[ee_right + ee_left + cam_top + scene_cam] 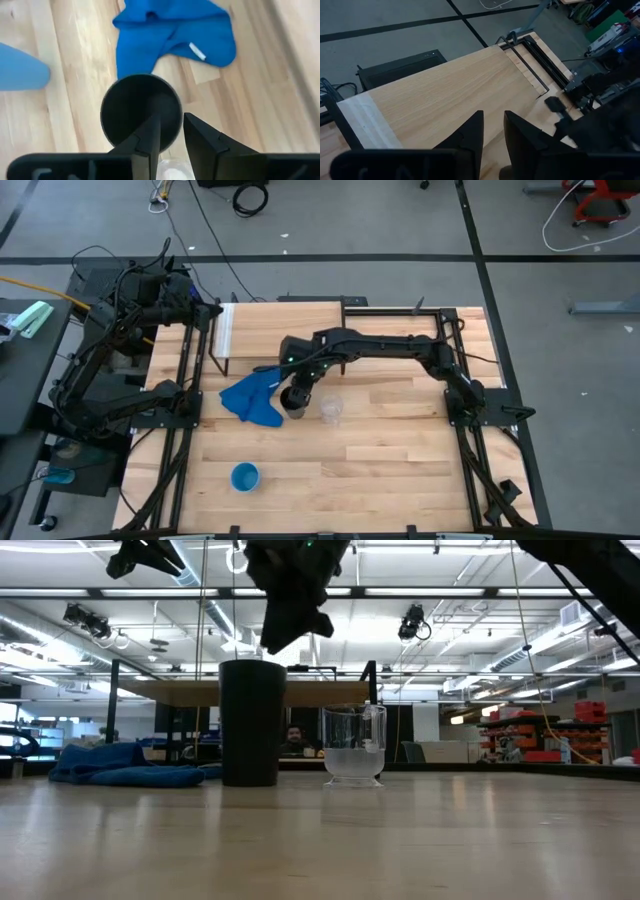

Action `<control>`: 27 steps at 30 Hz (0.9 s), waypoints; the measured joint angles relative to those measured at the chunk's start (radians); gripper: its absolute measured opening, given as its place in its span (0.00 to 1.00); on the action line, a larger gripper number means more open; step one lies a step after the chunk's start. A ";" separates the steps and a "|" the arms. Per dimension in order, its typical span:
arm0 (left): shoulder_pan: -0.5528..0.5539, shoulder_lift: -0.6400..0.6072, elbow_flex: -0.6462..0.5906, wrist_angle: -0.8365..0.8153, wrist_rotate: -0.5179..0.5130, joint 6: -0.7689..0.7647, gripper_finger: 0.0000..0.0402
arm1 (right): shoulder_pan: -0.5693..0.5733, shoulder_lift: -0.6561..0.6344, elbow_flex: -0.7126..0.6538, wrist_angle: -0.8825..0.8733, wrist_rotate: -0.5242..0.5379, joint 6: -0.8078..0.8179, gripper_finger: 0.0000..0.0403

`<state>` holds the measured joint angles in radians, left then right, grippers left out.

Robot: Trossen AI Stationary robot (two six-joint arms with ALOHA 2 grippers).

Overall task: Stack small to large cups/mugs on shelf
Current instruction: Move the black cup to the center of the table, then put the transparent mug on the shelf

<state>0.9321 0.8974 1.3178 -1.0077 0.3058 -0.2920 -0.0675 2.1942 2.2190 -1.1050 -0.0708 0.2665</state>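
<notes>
The black cup (295, 400) stands upright on the tabletop, with the clear cup (332, 411) just to its right, also upright. The light blue cup (245, 476) stands alone near the table's near edge. The shelf (285, 325) stands at the far side with nothing on it. My right gripper (285, 635) hangs just above the black cup's rim (250, 662), fingers a narrow gap apart and pointing down; in the right wrist view (172, 135) one finger is over the cup's mouth (135, 107). My left gripper (493, 130) waits over the shelf's left end, fingers slightly apart.
A crumpled blue cloth (252, 395) lies on the table touching the black cup's left side, and also shows in the low view (125, 765). Black metal frames run along the table's left and right edges. Bare wood lies between the cups and the near edge.
</notes>
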 joint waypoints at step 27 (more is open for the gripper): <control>0.000 0.000 0.000 -0.031 0.000 0.000 0.20 | 0.194 -0.318 -0.005 -0.465 0.213 0.145 0.23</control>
<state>0.9321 0.8974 1.3178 -1.0392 0.3061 -0.2924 0.1265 1.8757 2.2136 -1.5701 0.1417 0.4116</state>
